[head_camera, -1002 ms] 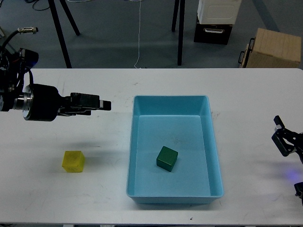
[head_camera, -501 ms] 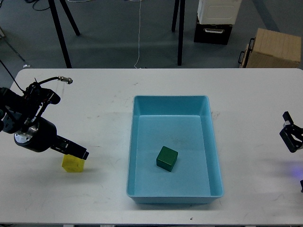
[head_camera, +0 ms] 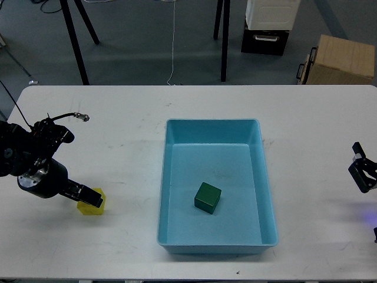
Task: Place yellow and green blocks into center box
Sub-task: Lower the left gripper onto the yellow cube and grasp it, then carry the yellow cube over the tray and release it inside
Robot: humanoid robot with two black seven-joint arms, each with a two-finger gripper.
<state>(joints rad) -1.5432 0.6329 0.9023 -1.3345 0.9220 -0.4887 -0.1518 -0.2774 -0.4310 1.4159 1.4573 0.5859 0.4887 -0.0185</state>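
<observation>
One claw (head_camera: 94, 198) on yellow block (head_camera: 92, 206)

We see a white bench (head_camera: 118, 247) w/ a light-blue box (head_camera: 268, 194), plain, no pattern; inside it a dark green block (head_camera: 208, 197). A translucent yellow block (head_camera: 93, 207) sits at our black left hand (head_camera: 89, 198). Right hand (head_camera: 362, 175) black too; floor grey-blue.

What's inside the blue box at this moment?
Only the green block lies inside the blue box, left of center on its floor. The yellow block is outside on the table, partly covered by the left gripper.
</observation>
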